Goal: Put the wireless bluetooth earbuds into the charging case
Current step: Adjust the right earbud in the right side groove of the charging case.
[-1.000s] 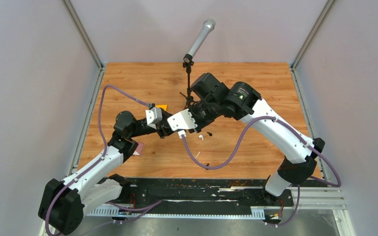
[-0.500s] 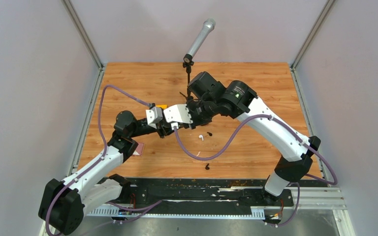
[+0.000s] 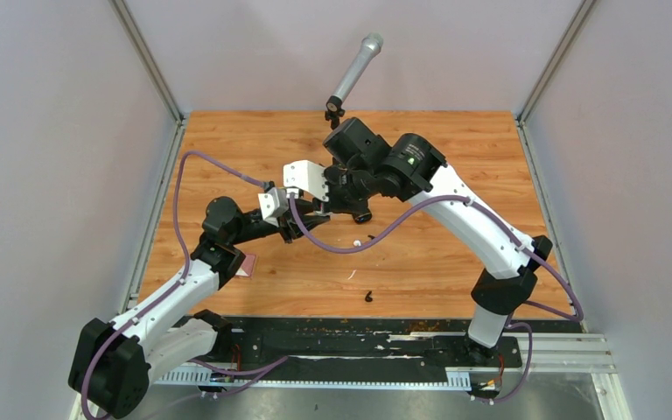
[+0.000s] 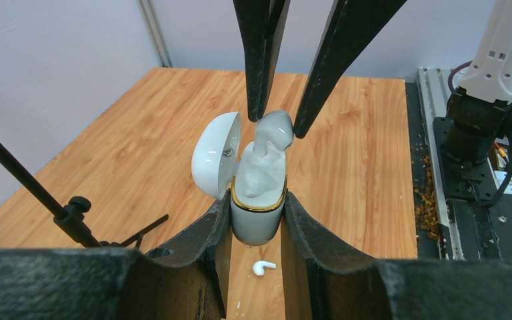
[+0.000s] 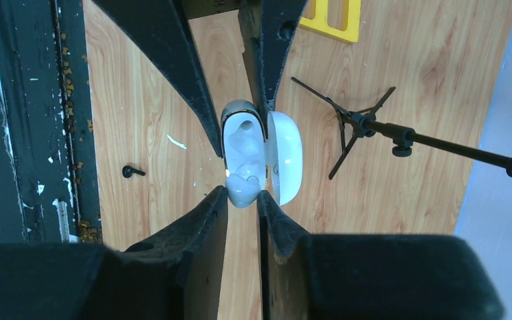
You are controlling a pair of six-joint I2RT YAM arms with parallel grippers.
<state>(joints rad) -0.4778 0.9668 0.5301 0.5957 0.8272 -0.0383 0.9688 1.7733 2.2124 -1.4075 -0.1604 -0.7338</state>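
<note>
Now the white short-stemmed earbud (image 4: 273, 130) sits stem-down in the open glossy white charging case (image 4: 259, 203), pinched by the right gripper (image 5: 243, 193), which has turned in place. The left gripper (image 4: 257, 213) clamps the case above the middle of the wooden table (image 3: 490, 157).

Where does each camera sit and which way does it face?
Top external: fixed high behind, looking down on the wooden table; both arms show.
Left wrist: looks along the left claw gripping the open charging case.
Right wrist: looks down past the right claw pinching a white earbud.
Wrist views share case and earbud.
</note>
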